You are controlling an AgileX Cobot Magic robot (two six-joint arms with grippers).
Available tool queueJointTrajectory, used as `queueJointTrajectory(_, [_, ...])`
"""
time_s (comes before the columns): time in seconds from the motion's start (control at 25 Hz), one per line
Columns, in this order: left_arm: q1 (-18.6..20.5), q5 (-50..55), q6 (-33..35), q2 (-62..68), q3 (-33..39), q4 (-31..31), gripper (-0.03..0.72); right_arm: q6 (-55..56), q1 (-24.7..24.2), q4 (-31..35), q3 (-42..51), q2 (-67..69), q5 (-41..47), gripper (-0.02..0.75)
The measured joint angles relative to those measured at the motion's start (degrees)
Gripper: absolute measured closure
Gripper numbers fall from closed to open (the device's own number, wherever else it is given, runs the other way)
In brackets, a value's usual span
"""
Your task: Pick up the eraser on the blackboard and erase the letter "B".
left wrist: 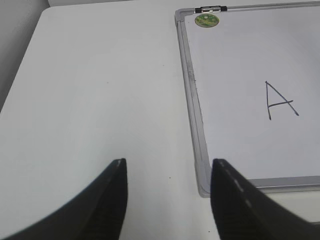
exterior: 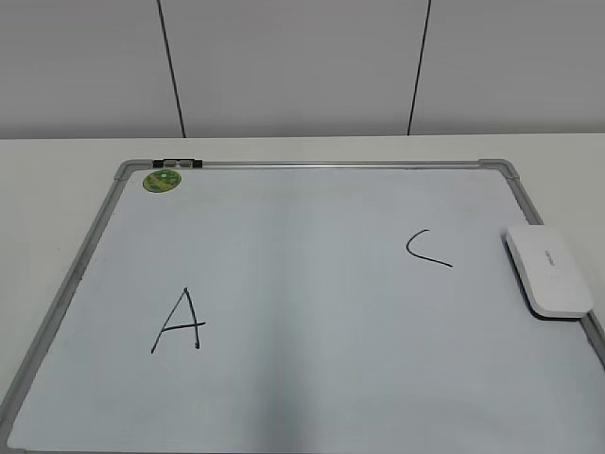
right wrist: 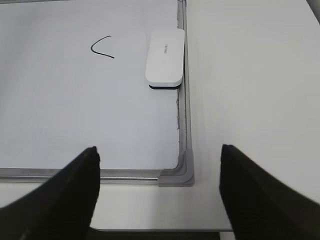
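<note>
So the weird part first: there's no "B" anywhere on the whiteboard (exterior: 284,284) in any view. Between the black "A" (exterior: 180,322) and the black "C" (exterior: 427,249) it's just bare white board, so my guess is the erasing is already done, or the letter simply isn't there. The risk I see is an extra wipe going for the wrong mark — the "C" sits near the eraser (exterior: 549,270) and would smear easily if the block gets dragged leftward.

Second risk: the eraser lies flat at the board's right edge, touching or overlapping the grey frame (right wrist: 183,100). A grab from the right side could catch the frame rail instead of the block, or tip it off onto the table (left wrist: 90,100).

Both arms are back off the board. The left gripper (left wrist: 169,165) is spread with nothing between its jaws, hovering over the table by the board's near left corner. The right gripper (right wrist: 160,152) is spread wide too, empty, over the near right corner.

Count, big to small: one whiteboard, one eraser, two letters, one green sticker (exterior: 161,181).
</note>
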Motion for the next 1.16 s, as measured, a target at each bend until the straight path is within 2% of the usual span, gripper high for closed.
queueJointTrajectory(1.16, [0.0,-0.1,0.0,0.0,0.0,0.0,0.319,0.0,-0.1,0.0,0.0,0.0,0.0,0.184])
